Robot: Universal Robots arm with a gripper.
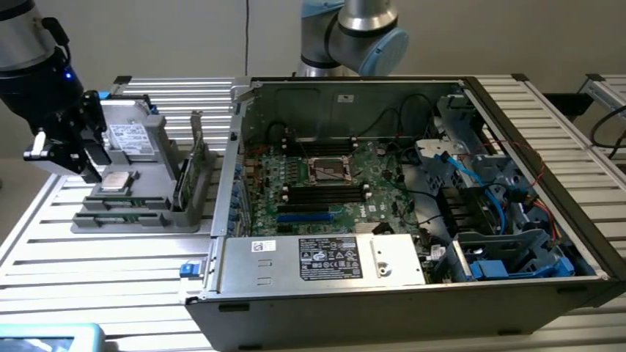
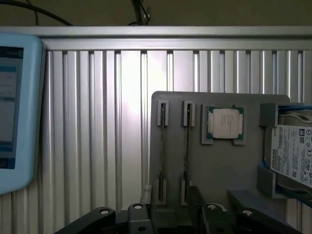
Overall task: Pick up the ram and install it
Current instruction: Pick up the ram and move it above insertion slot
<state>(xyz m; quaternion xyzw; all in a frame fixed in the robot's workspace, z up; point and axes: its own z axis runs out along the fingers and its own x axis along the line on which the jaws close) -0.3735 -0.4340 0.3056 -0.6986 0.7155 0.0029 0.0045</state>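
gripper (image 1: 69, 163): spread wide, empty | hovers over holder (image 1: 146, 220) | ram (image 1: 196, 167): upright in holder, at gripper's 5 o'clock, exterior view

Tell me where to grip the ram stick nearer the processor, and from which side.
Grip the ram stick by the middle of its long top edge, coming straight down from above and pinching its flat faces. It stands on edge in the gray holder, both ends seated in slotted posts, leaving that edge free.

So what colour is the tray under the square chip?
Grey. The tray shows best in the wrist view, with the chip on it.
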